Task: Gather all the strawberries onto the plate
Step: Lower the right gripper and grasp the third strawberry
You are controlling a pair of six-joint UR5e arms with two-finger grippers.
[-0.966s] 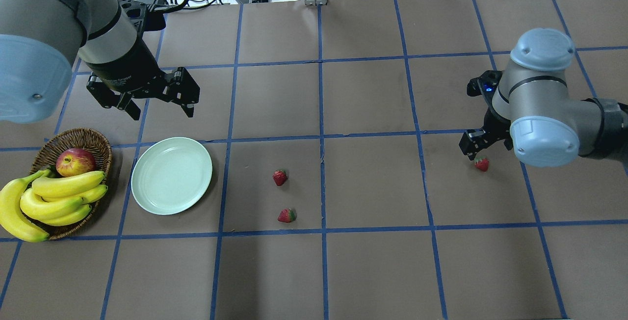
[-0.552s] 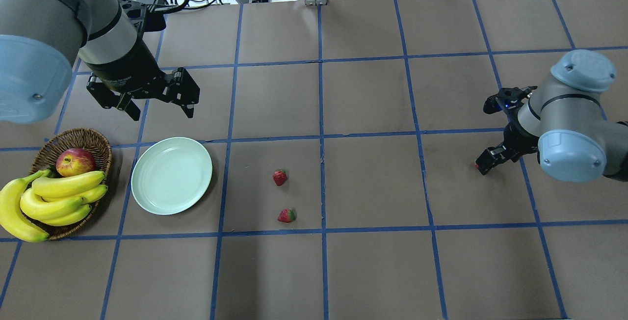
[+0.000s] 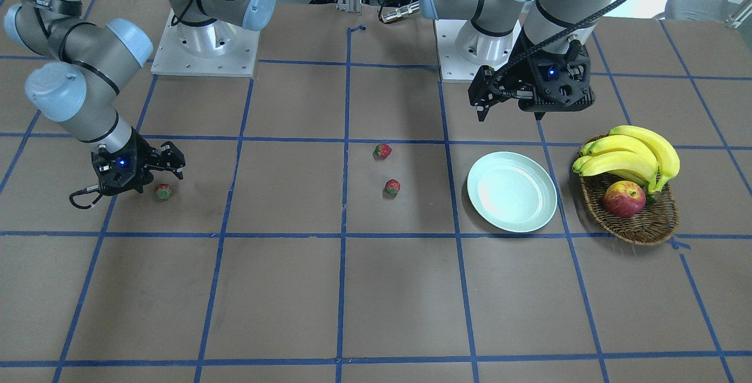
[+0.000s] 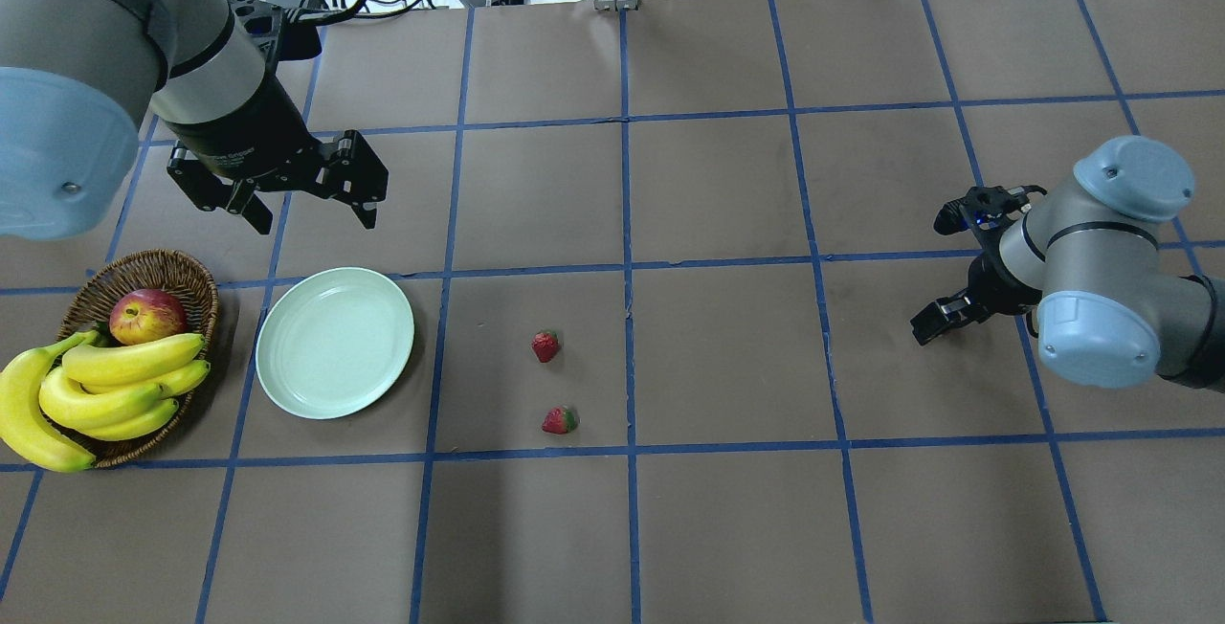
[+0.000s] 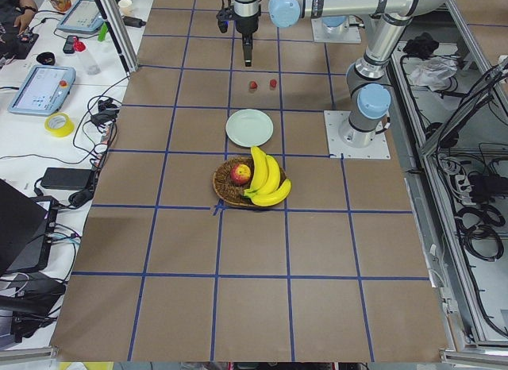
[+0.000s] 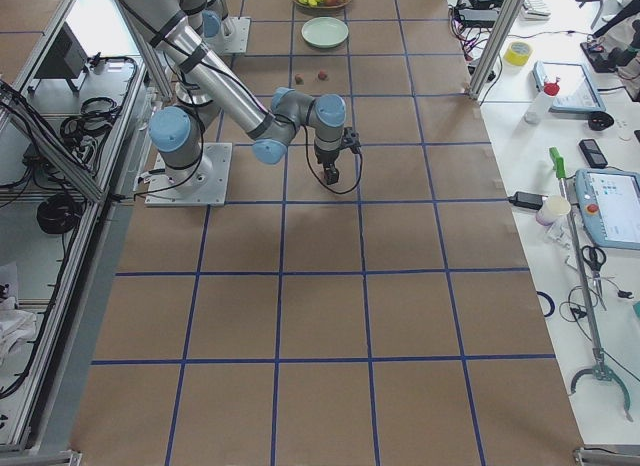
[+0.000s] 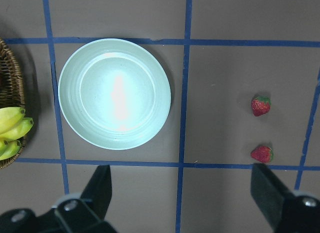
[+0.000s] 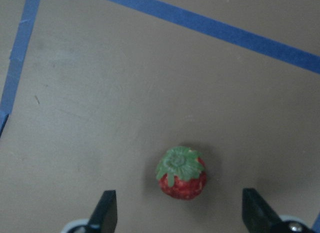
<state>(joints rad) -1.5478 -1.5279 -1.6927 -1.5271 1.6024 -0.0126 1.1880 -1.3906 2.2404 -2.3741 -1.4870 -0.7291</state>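
red and tiny, the strawberry (image 8: 181,173) under the right gripper (image 4: 940,318) is the likely trouble. in the right wrist view it stands leaf-up, low in the frame, between the two wide-spread fingers (image 8: 106,213) but barely level with their tips, untouched. closing too high or off-centre could, i judge, catch only its rounded shoulder and squirt it across the table (image 4: 727,528); pushing down too far could jam the tips on the surface. it is also the berry farthest from the plate (image 4: 335,342), which lies bare at the lower left of the overhead view, so a weak hold could drop it on the way. the left gripper (image 4: 311,198) hangs just above the plate's upper edge in that view, fingers wide, holding nothing.

counted: three strawberries, all on the table, none in the plate. these are this one, an upper strawberry (image 4: 545,346) and a lower strawberry (image 4: 560,420) near the overhead frame's centre. one plate; one basket (image 4: 182,270); one apple (image 4: 147,315); one bunch of bananas (image 4: 115,380).
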